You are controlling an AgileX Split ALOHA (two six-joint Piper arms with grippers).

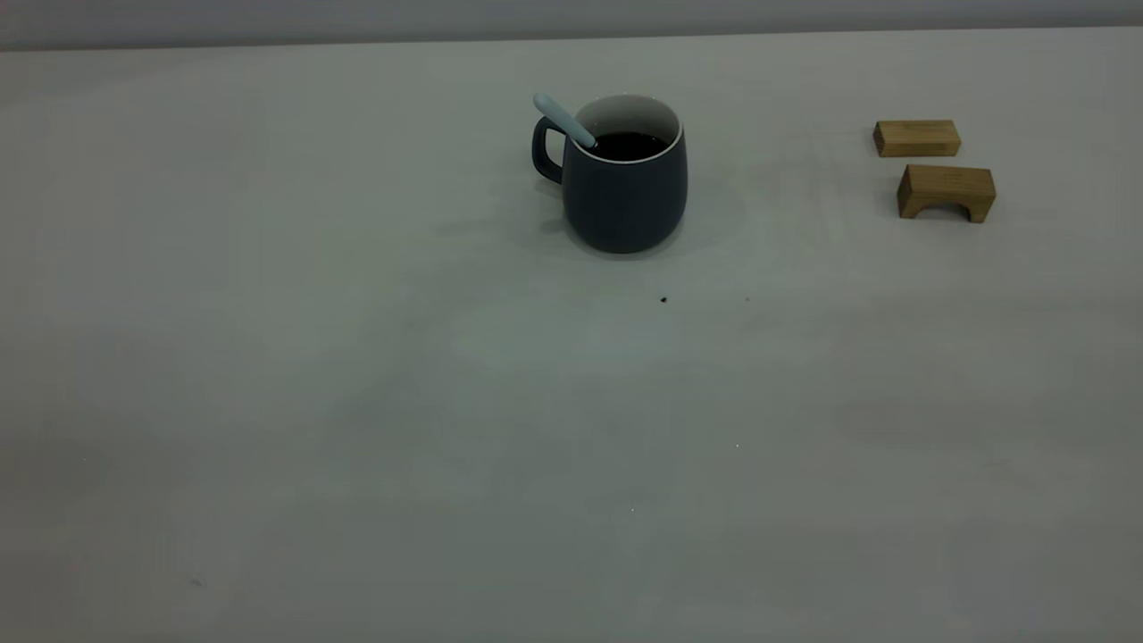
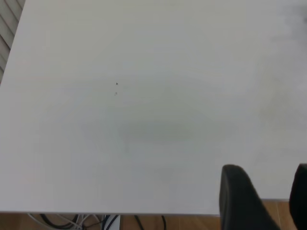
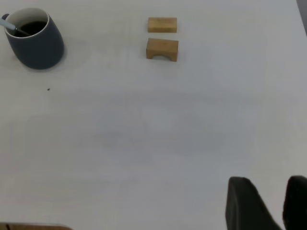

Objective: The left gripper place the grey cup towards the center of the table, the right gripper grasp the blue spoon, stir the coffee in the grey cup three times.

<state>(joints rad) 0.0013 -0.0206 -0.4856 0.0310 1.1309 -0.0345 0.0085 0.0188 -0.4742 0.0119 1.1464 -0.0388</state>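
Note:
The grey cup stands upright on the table, at the centre toward the far side, its handle pointing left. Dark coffee shows inside it. The blue spoon leans in the cup, its pale handle sticking out over the rim on the handle side, with nothing holding it. The right wrist view shows the cup and spoon far from my right gripper, which is open and empty. My left gripper hangs open and empty over the table's edge. Neither gripper appears in the exterior view.
Two tan wooden blocks lie at the far right: a flat one and an arched one just in front of it. A few dark specks dot the table before the cup. Floor and cables show past the table edge.

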